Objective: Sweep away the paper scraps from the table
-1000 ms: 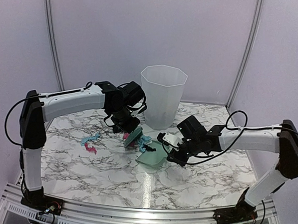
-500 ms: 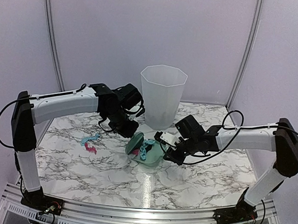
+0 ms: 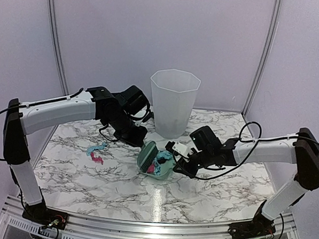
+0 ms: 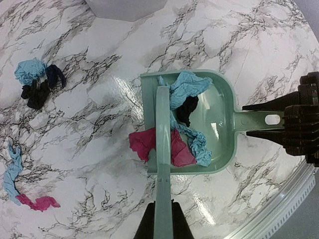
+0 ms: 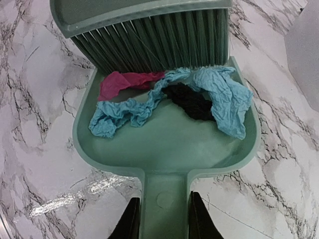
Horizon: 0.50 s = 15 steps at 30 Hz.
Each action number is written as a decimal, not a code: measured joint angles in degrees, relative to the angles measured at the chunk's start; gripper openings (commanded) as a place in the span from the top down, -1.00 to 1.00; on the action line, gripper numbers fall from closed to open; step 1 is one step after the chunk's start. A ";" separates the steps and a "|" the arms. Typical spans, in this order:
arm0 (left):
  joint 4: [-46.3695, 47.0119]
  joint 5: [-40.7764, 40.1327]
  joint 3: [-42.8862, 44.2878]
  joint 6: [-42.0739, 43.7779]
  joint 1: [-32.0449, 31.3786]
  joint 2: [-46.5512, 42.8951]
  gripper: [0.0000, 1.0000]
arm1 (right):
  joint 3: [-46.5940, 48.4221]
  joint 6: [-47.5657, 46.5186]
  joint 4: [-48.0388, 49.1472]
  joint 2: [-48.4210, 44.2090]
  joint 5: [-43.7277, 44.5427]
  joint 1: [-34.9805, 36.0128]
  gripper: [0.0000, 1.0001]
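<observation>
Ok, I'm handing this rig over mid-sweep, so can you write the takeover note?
Left pincer: shut on the brush, bristles at the dustpan's mouth.
Right pincer: shut on the handle of the dustpan, which sits on the table.
Done: pink, light blue and black scraps are in the pan; the pink one overhangs the lip.
Left: a light blue and black clump and a light blue and pink pair lie on the table. After that, probably tip the pan into the bin.
</observation>
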 measured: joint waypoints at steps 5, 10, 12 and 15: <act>-0.02 0.28 -1.16 -1.90 -0.09 -2.67 1.00 | -3.48 0.87 2.67 -1.90 -0.22 0.00 1.00; -0.07 0.22 -2.34 -3.48 -0.09 -5.79 1.00 | -5.25 1.33 4.81 -2.62 -0.22 0.00 1.00; -0.07 0.24 -2.40 -4.09 -0.09 -6.60 1.00 | -5.55 1.53 5.79 -2.62 -0.22 0.00 1.00; -0.07 0.48 -2.43 -5.14 -0.09 -7.21 1.00 | -6.05 1.99 7.56 -2.62 -0.24 0.00 1.00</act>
